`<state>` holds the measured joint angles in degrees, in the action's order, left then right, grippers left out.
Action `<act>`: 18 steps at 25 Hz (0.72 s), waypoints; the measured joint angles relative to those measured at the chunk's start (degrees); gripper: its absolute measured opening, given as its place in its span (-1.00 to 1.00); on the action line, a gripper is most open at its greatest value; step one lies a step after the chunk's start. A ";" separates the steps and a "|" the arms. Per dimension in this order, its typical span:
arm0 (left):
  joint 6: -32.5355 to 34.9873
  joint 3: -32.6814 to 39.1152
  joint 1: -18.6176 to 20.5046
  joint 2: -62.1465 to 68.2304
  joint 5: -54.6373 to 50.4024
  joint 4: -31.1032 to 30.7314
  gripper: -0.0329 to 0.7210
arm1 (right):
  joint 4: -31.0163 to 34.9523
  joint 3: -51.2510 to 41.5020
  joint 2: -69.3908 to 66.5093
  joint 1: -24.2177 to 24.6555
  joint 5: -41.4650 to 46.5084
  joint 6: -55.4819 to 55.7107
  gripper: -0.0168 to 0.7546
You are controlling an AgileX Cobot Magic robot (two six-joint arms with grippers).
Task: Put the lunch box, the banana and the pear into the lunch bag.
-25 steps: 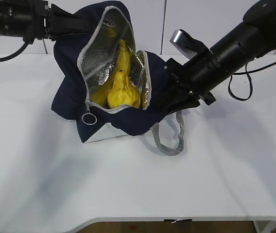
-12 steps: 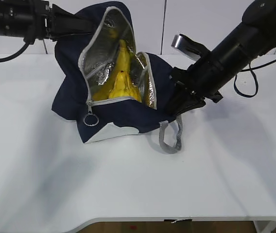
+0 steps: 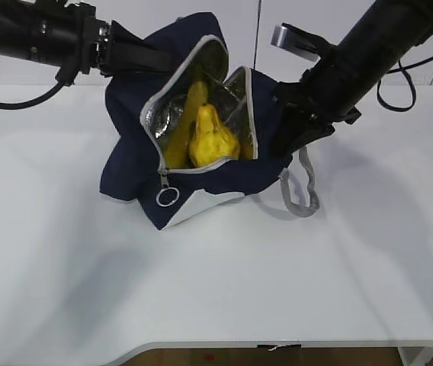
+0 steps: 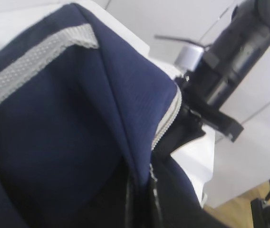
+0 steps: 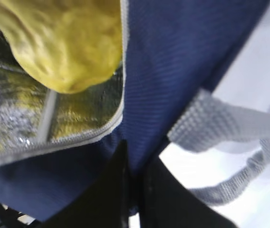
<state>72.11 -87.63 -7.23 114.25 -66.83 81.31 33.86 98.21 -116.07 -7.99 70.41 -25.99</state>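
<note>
The navy lunch bag (image 3: 136, 156) stands on the white table with its flap unzipped and its silver lining showing. Inside it sit the yellow pear (image 3: 210, 139) and, behind it, the banana (image 3: 192, 99). The lunch box is hidden. My left gripper (image 3: 155, 59) is shut on the lunch bag's upper left fabric (image 4: 120, 142). My right gripper (image 3: 283, 145) is shut on the bag's right wall (image 5: 142, 142), just below the zipper edge and beside the grey handle (image 5: 230, 123). The pear (image 5: 73, 42) fills the top left of the right wrist view.
A metal ring pull (image 3: 168, 197) hangs from the zipper at the bag's front. The grey handle loop (image 3: 302, 194) lies on the table (image 3: 216, 290) to the right of the bag. A pale wall stands behind.
The right gripper has shut on the bag's right wall. Both arms have shifted the bag to the right.
</note>
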 joint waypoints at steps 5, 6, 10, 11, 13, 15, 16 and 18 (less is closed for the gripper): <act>-1.39 0.00 -2.70 -0.36 0.14 -3.05 -0.91 | -1.50 1.65 1.66 0.62 0.52 0.74 -0.94; -1.48 0.00 -3.23 -0.50 0.14 -3.50 -0.91 | -1.56 1.84 2.33 1.12 0.65 0.82 -0.94; -3.16 0.00 -5.84 -0.73 1.37 -4.01 -0.91 | -1.93 1.93 5.25 3.70 0.87 1.37 -0.94; -3.39 0.00 -6.53 -0.73 1.64 -4.05 -0.91 | -2.05 1.93 6.01 4.21 0.87 1.45 -0.94; -3.69 0.00 -7.87 -0.73 2.48 -4.19 -0.91 | -2.43 1.93 7.39 5.17 0.99 1.59 -0.94; -3.90 0.00 -9.17 -0.73 3.76 -4.28 -0.91 | -2.62 2.03 8.80 5.57 1.20 1.63 -0.94; -3.90 0.00 -9.59 -0.73 4.41 -4.28 -0.91 | -2.62 1.96 9.29 5.57 1.20 1.76 -0.94; -4.02 0.00 -10.83 -0.73 5.15 -4.50 -0.91 | -2.87 1.96 10.41 5.57 1.42 1.81 -0.94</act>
<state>68.08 -87.63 -18.06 113.51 -61.68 76.81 30.99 100.17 -105.67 -2.42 71.83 -24.18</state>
